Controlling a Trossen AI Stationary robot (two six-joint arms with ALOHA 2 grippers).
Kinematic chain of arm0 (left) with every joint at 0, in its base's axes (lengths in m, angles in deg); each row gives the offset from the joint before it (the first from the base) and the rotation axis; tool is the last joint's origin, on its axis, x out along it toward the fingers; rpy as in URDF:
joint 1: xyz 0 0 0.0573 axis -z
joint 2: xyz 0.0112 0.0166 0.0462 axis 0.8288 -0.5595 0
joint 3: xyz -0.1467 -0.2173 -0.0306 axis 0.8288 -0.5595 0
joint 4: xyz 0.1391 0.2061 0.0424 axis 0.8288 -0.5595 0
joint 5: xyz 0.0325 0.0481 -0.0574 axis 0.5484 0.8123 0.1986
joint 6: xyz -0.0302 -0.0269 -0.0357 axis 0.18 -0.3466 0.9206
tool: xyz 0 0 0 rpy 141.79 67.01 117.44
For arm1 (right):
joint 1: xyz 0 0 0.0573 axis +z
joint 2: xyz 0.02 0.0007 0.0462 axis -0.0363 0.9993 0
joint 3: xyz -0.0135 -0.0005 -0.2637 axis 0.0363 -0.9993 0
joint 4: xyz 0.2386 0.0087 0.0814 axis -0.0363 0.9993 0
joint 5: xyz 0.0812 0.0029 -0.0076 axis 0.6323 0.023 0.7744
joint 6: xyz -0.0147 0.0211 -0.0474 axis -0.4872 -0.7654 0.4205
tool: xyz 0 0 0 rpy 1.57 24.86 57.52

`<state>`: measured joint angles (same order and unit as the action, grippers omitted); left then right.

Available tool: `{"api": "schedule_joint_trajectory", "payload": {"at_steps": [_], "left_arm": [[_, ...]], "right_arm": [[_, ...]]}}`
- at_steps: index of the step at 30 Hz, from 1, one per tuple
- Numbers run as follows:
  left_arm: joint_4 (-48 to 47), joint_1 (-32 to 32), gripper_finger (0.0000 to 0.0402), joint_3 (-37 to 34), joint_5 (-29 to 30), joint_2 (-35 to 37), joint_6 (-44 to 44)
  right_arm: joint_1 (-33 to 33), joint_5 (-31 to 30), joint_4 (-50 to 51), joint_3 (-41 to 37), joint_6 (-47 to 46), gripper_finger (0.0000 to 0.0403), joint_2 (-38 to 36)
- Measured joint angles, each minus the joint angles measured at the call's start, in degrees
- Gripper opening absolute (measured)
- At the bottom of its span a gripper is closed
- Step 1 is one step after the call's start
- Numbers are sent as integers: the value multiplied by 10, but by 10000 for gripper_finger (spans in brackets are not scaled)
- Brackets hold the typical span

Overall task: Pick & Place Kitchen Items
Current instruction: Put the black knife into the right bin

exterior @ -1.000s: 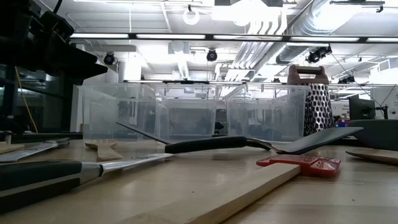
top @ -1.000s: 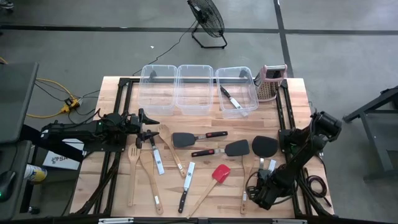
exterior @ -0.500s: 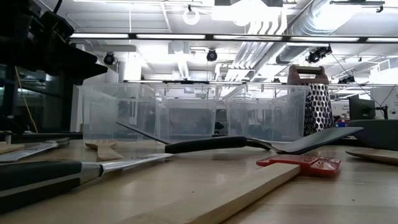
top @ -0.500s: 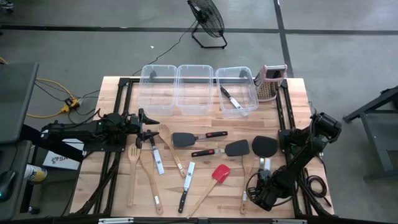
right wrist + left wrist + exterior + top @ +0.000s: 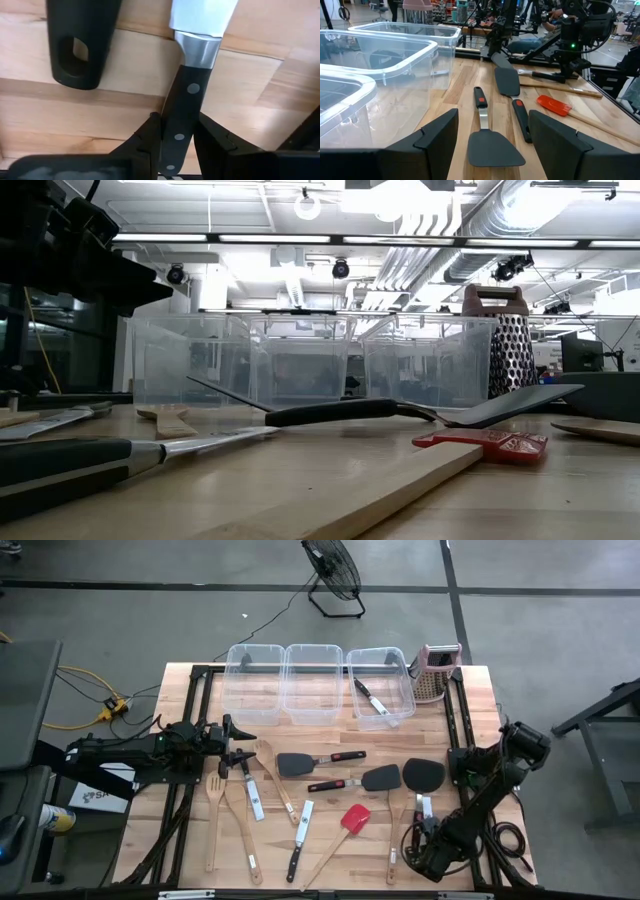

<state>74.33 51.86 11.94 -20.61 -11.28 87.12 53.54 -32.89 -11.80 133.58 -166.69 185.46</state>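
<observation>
Long utensils lie flat on the wooden table point(image 5: 330, 740): black turners point(image 5: 381, 778), a red-headed spatula point(image 5: 354, 818), wooden spoons point(image 5: 238, 810) and knives. Near the table's near right corner my right gripper point(image 5: 425, 832) points steeply down over a black-handled knife point(image 5: 424, 806), shut on its handle. The knife's blade point(image 5: 202, 15) points toward the far edge, next to a black handle with a hole point(image 5: 75, 45). My left gripper point(image 5: 240, 745) waits open at the left edge, level, with nothing between its fingers point(image 5: 437, 140). My right gripper pinches the knife's riveted black handle point(image 5: 181, 117) between its two fingers, one on each long side, at about mid-length. The fingers point(image 5: 150, 135) come from above, slanting down, and lie across the handle. The knife lies flat on the table.
Three clear bins point(image 5: 313, 680) stand in a row at the far edge; the right one point(image 5: 380, 685) holds a knife. A metal grater point(image 5: 435, 670) stands beside it. Black frame rails run along both sides. Cables lie at the near right corner.
My right wrist has tipped a little over the knife at the near right corner. The knife and the round black turner beside it have shifted a little to the left; the other utensils lie where they were.
</observation>
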Motion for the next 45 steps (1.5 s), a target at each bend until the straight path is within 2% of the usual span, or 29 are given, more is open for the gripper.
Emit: {"api": "schedule_joint_trajectory", "payload": {"at_steps": [9,15,20,25,31,36,45], "left_arm": [[0,0,239,0,0,0,0],[0,0,239,0,0,0,0],[0,0,239,0,0,0,0],[0,0,239,0,0,0,0],[0,0,239,0,0,0,0],[0,0,239,0,0,0,0],[0,0,239,0,0,0,0]], "right_arm": [[12,-35,41,-1,-1,81,-50],[20,-87,62,-1,1,81,-102],[21,-167,90,-1,28,81,-149],[-15,-238,136,-1,107,81,-201],[-104,-301,197,-1,259,81,-277],[-221,-336,233,0,436,81,-343],[-484,-292,208,0,732,81,-405]]}}
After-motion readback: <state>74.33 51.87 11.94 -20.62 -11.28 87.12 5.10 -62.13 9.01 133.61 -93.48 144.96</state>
